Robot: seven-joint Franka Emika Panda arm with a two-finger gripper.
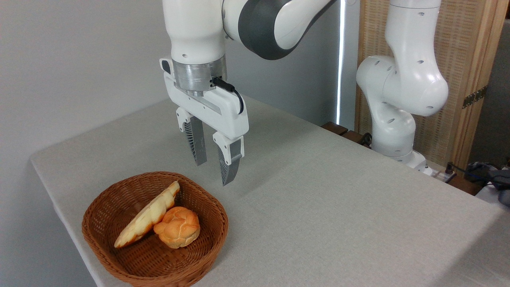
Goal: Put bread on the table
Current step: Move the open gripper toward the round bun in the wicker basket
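The bread (177, 227), a small round golden-orange bun with a knotted top, lies inside a brown wicker basket (207, 243) at the table's near left corner. My gripper (213, 172) hangs above the table (326, 207), just behind the basket's far rim and higher than the bread. Its two grey ribbed fingers (197, 143) point down, stand apart, and hold nothing.
A longer, pale yellow braided loaf (148, 215) leans in the basket, touching the bun's left side. The arm's white base (392, 131) stands at the table's far right edge. Cables and a dark object (484, 169) lie beyond that edge.
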